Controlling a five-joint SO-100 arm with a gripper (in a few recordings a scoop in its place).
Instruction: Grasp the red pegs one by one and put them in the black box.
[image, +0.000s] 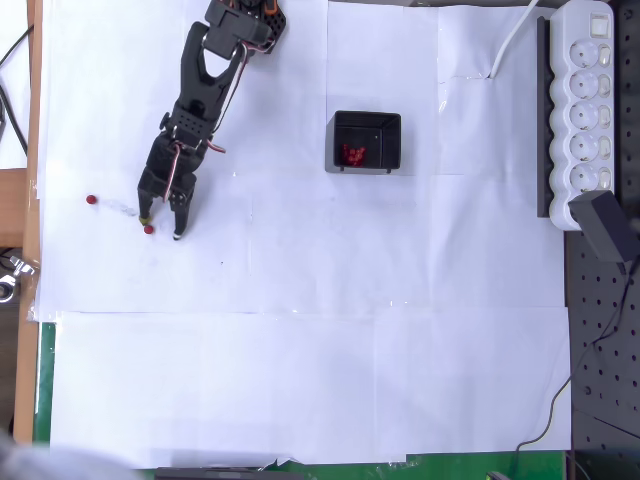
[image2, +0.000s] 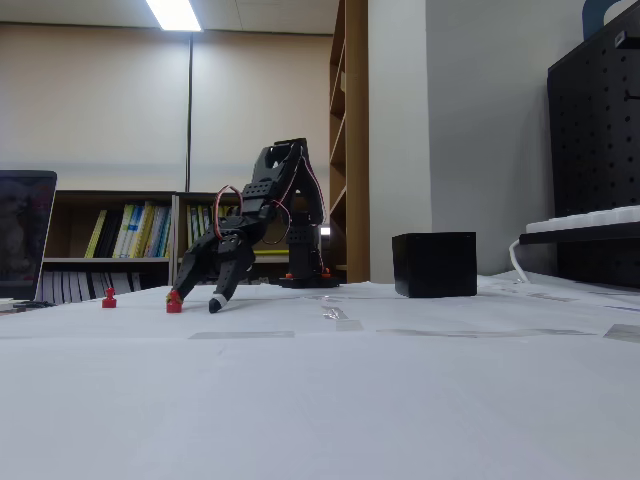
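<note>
Down at the paper (image: 300, 380) goes the gripper (image: 162, 224), jaws spread wide with both tips at the sheet, and one red peg (image: 148, 229) sits right between them by the left tip in the overhead view, not yet squeezed; the fixed view puts that same peg (image2: 174, 303) at the foot of the near finger. A second peg (image: 91, 199) waits just off to the left, clear of the gripper, while over to the right, well apart, the box (image: 366, 142) already has a small heap of red pegs (image: 352, 154) inside
</note>
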